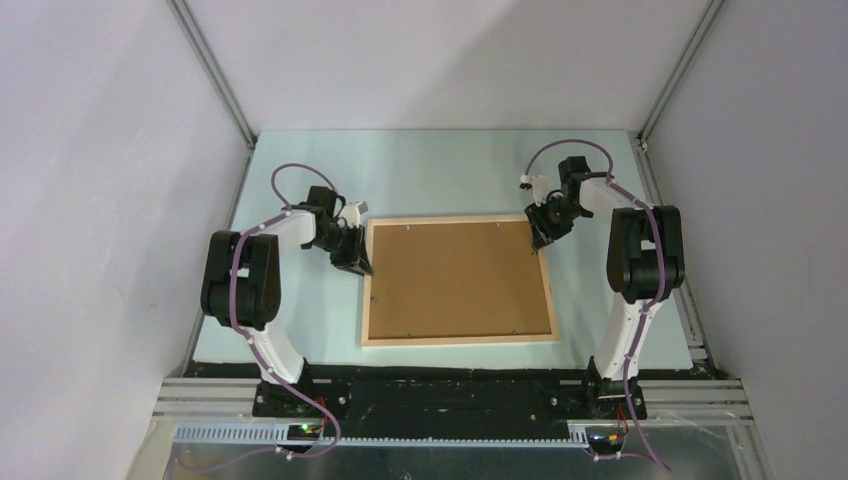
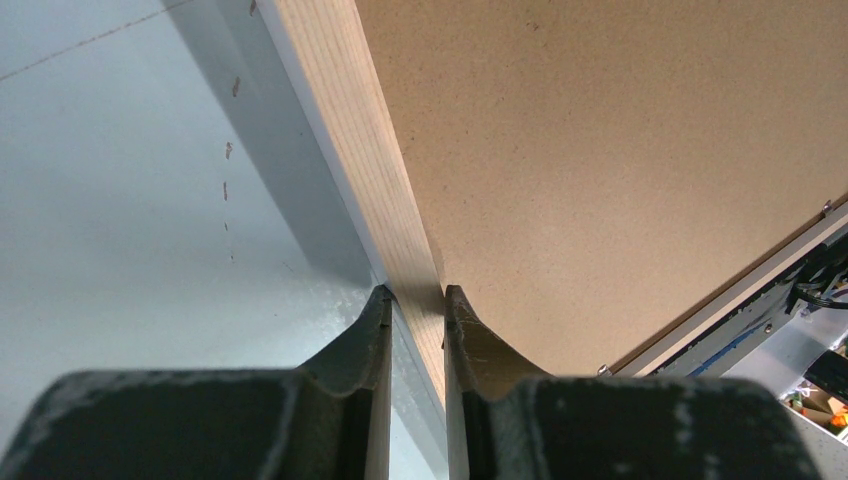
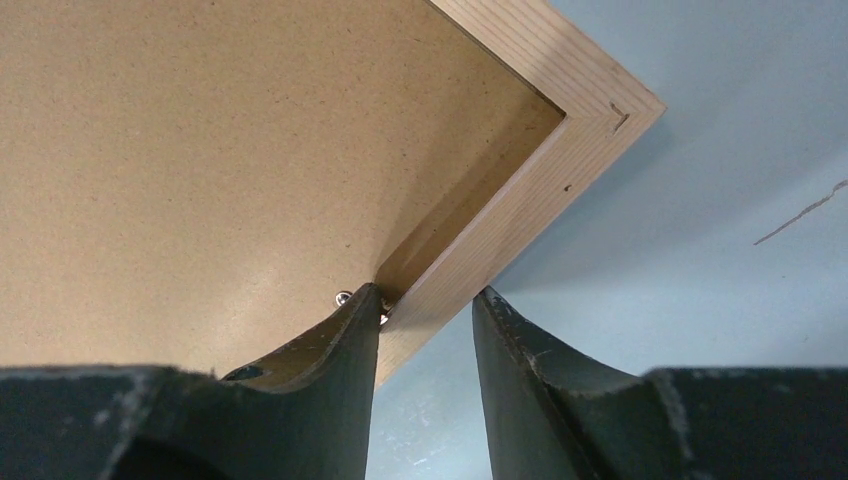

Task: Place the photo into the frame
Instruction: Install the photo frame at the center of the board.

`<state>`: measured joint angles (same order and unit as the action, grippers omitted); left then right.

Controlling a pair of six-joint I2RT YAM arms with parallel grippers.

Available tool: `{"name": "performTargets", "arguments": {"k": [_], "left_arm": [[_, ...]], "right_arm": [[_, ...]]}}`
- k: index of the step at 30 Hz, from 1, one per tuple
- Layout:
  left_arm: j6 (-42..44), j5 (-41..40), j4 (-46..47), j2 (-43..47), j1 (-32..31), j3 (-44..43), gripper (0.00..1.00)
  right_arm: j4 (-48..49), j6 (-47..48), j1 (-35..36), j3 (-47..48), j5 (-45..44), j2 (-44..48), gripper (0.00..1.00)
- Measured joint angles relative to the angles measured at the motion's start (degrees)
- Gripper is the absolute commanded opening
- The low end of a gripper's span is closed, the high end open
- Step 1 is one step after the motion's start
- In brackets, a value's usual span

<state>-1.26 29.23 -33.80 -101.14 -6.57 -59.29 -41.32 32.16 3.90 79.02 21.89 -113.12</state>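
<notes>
Closest to the lens in the left wrist view, the left pincer (image 2: 416, 300) is pressed onto the frame (image 2: 345, 130). Its two dark fingers (image 2: 365, 340) sit one on either side of the pale wooden left rail, both touching the wood. To the outer side of this pincer is the pale blue table (image 2: 110, 200), with the rail's shadow falling across it. To its inner side spreads the brown backing board (image 2: 620, 150), flat within the frame's rails.

From above, the frame lies back-up on the table between the two pincers, the left one on its left rail and the right one at its far right corner.

The right pincer (image 3: 427, 295) straddles the right rail just short of that mitred corner, and its fingers are spread. Its inner finger (image 3: 330, 350) rests over the edge of the backing board, its tip against a small metal tab (image 3: 343, 297) at the rail's inside face. Its outer finger stands beyond the rail above the table, with a clear gap between it and the wood.
</notes>
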Motion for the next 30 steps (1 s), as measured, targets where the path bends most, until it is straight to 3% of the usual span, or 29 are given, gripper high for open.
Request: {"name": "performTargets", "arguments": {"k": [14,30], "left_arm": [[0.0,0.0,0.0,0.0,0.0,0.0,0.00],[0.0,0.1,0.0,0.0,0.0,0.0,0.00]], "right_arm": [[-1.2,2.5,0.0,1.2,0.0,-0.7,0.47],[-1.4,-3.7,-0.7,3.2,-3.5,-0.8,0.65]]}}
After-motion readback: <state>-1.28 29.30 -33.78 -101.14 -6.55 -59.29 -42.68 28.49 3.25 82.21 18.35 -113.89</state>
